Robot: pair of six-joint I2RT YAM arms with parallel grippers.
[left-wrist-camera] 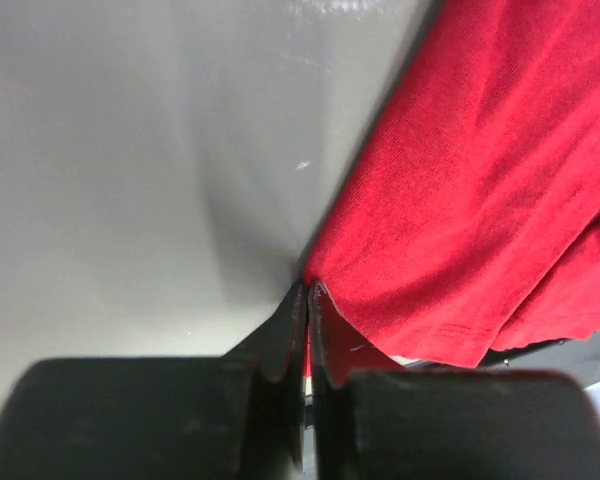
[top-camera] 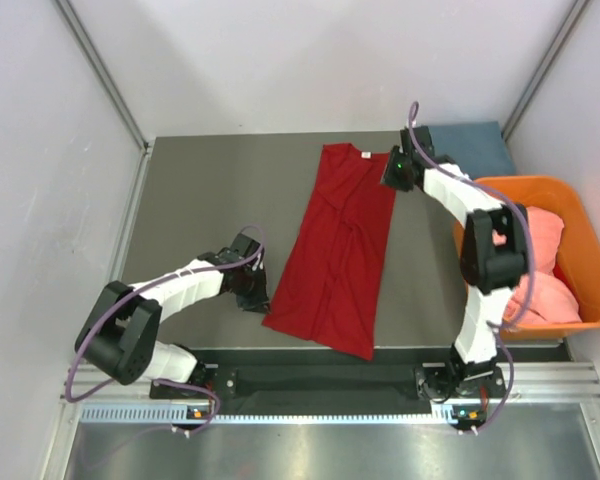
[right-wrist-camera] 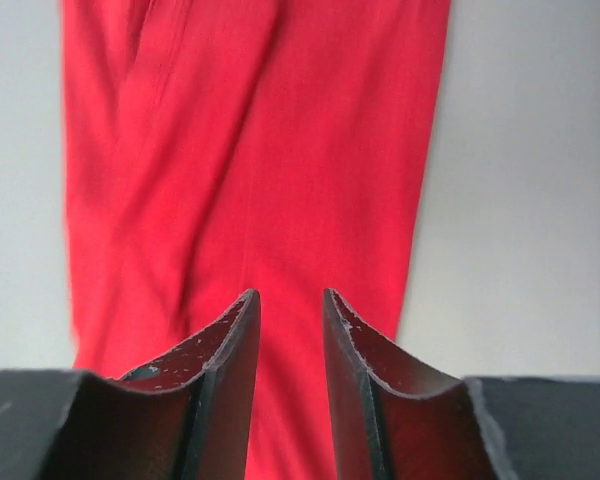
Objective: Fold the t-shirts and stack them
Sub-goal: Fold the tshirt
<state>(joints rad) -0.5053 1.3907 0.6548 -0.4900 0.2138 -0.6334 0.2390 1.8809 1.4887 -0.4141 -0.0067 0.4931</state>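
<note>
The red shirt [top-camera: 335, 250] lay as a long narrow strip down the middle of the table [top-camera: 210, 200]. The left claw [left-wrist-camera: 307, 290] sat at its near left corner, jaws drawn to a thin slit with a sliver of red cloth between them. The right claw [right-wrist-camera: 290, 295] hung over the far right edge, jaws partly apart, holding nothing. Bare table spread left of the shirt. On the right stood the tub [top-camera: 540, 182] with a pink shirt [top-camera: 545, 270], and a blue shirt [top-camera: 475, 148] lay beyond it.

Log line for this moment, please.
left gripper: pinching red t-shirt hem corner | right gripper: open over collar end | pink t-shirt: in orange tub
</note>
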